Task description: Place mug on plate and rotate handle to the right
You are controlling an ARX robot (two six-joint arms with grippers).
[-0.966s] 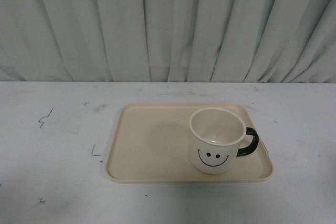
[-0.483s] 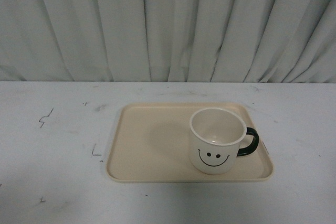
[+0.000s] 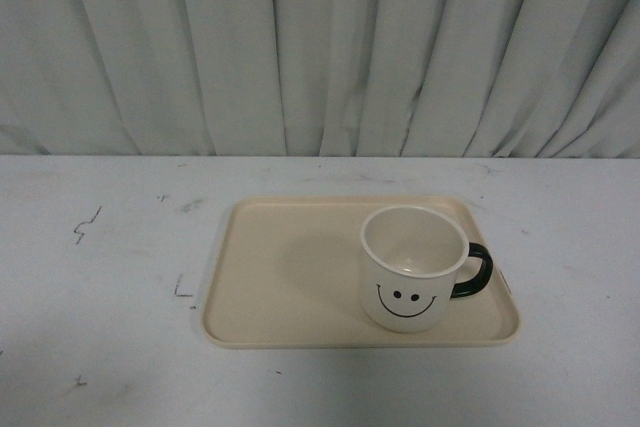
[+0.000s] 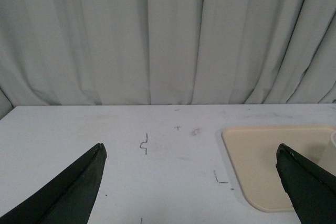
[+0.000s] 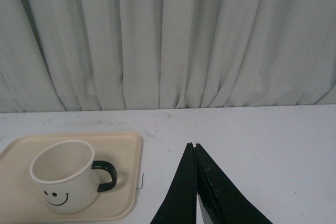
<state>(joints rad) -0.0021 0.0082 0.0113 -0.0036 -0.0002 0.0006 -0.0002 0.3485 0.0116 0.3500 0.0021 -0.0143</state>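
Front view: the mug (image 3: 412, 267) stands upright on the plate (image 3: 270, 277), handle (image 3: 476, 271) pointing right. Rigid and likely slick, it seems best pinched at the rim. Left gripper (image 4: 191, 182) spread wide, right gripper (image 5: 196, 182) pressed closed, empty.

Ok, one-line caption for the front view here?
Smiley mug standing upright on the right part of the beige plate, black handle pointing right, neither arm in view.
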